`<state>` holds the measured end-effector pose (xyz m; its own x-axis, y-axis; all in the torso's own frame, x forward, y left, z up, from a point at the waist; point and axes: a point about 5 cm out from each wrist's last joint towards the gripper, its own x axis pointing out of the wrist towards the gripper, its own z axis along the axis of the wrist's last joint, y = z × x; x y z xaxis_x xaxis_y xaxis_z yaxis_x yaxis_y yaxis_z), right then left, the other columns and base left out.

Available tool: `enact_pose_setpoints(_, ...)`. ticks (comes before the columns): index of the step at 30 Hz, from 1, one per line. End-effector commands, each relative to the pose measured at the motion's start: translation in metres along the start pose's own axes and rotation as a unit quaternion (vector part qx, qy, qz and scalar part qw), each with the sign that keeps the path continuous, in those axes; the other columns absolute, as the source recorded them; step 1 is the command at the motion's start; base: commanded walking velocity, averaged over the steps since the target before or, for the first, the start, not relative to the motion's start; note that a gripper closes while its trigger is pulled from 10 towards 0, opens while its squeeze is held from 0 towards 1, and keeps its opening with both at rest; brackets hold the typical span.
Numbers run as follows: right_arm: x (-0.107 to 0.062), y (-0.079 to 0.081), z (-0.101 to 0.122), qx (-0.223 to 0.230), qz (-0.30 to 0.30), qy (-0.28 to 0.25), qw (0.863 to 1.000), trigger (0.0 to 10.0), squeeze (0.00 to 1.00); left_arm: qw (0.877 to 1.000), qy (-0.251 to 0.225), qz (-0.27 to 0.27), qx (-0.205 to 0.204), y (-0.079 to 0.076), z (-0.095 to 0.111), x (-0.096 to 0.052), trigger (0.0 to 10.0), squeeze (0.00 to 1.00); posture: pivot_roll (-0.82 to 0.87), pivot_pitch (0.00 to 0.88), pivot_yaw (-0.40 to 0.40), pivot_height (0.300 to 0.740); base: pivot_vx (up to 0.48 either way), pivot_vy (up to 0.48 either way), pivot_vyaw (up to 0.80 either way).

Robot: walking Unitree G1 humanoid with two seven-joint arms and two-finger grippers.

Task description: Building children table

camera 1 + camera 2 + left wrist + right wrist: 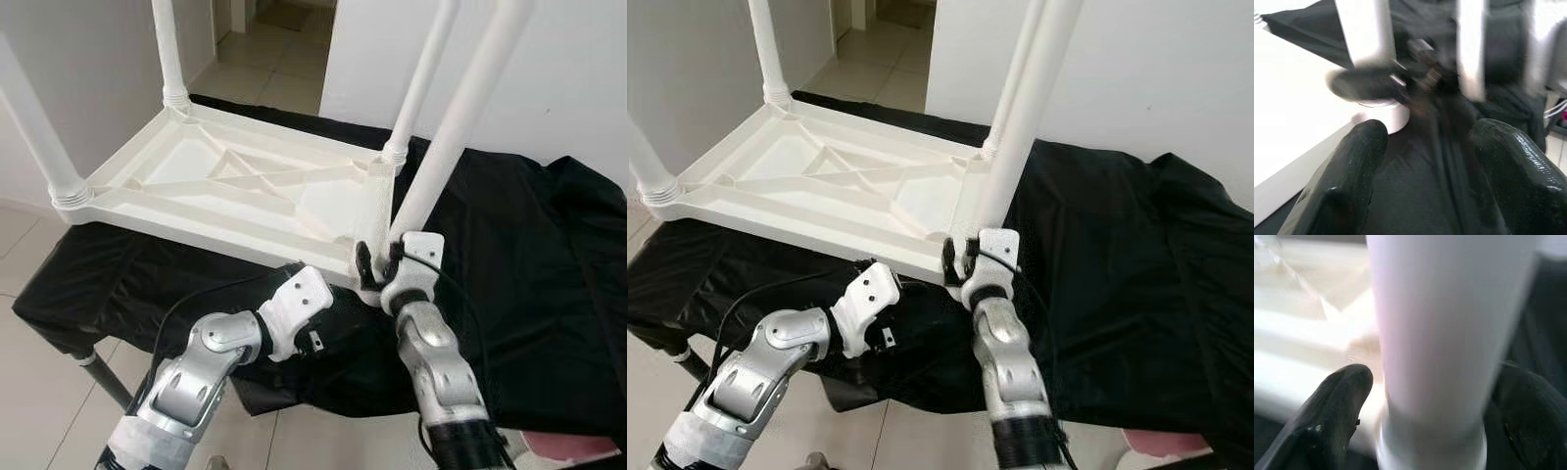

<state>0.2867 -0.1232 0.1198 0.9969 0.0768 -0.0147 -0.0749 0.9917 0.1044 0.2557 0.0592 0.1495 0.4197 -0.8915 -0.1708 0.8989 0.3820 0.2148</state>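
While the upturned white table (235, 186) lies on black cloth (529, 255), right hand (377, 266) open around near leg (460, 117), left hand (1425, 171) fingers apart, empty.

Head stereo pair looks forward-down over upturned white table (235, 186), both eyes sharing it; right wrist camera close against near table leg (1449, 333); left wrist camera faces same leg's base.

Looked like a home — pale tiled floor (29, 392), plain white walls (578, 78), a tiled hallway (274, 59) running off behind — with a black cloth (529, 255) thrown over a work surface.
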Motion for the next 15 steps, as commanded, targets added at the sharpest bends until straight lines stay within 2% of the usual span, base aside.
enact_pose_setpoints(1,-0.001,-0.001,0.003,0.008,0.009,-0.012,1.0,10.0,1.0,1.0,-0.004,0.013,-0.003,-0.001,0.002,0.002,10.0,0.0,0.05,0.005,-0.109,0.74,0.0,0.0,0.0)
enact_pose_setpoints(2,-0.004,-0.004,0.003,0.004,0.017,-0.016,1.0,10.0,1.0,1.0,-0.004,0.013,-0.003,-0.001,0.002,0.001,10.0,0.0,0.05,0.006,-0.11,0.74,0.0,0.0,0.0)
enact_pose_setpoints(3,-0.007,-0.008,0.001,-0.001,0.033,-0.019,0.999,10.0,0.41,1.0,-0.004,0.013,-0.004,-0.001,0.002,0.001,10.0,0.0,0.04,0.011,-0.11,0.74,0.0,0.0,0.0)
enact_pose_setpoints(5,-0.009,-0.01,0.0,-0.004,0.043,-0.02,0.999,10.0,0.41,1.0,-0.004,0.013,-0.004,-0.001,0.002,0.001,10.0,0.0,0.04,0.011,-0.11,0.74,0.0,0.0,0.0)
enact_pose_setpoints(6,-0.011,-0.013,-0.001,-0.005,0.051,-0.02,0.998,10.0,0.0,1.0,-0.004,0.013,-0.004,-0.001,0.003,0.001,10.0,0.0,0.04,0.013,-0.11,0.74,0.0,0.0,0.0)
enact_pose_setpoints(15,-0.008,-0.029,0.0,-0.015,0.105,-0.031,0.994,10.0,0.0,1.0,-0.005,0.016,-0.005,0.0,0.003,0.001,10.0,0.0,0.04,0.022,-0.104,0.74,0.0,0.0,0.0)
